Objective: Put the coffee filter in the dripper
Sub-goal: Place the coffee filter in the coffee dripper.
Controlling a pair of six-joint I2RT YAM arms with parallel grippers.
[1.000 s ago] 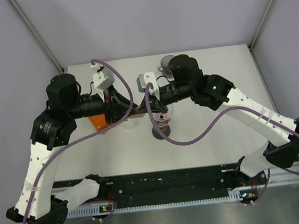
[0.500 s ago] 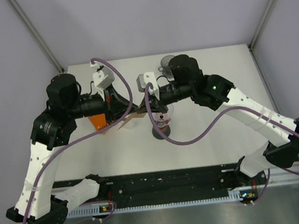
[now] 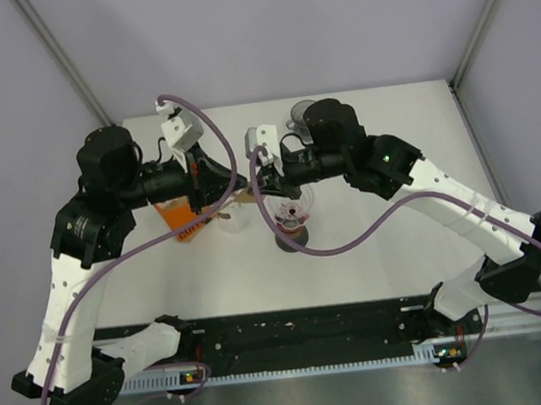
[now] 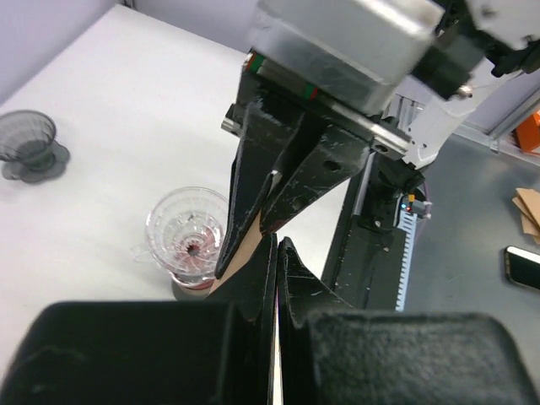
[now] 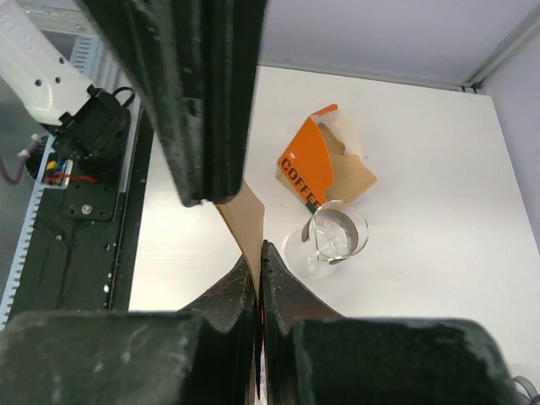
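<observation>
White tabletop (image 3: 416, 115); left pincer (image 4: 277, 246) and right pincer (image 5: 258, 251) both pinched shut on one brown paper filter (image 5: 245, 215), probably over one clear ribbed dripper (image 4: 187, 224).

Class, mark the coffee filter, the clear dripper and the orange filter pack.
coffee filter (image 5: 245, 221): right wrist view, brown flat side.
clear dripper (image 4: 179, 218): left wrist view, ribbed wall.
orange filter pack (image 5: 300, 162): right wrist view, orange front.
</observation>
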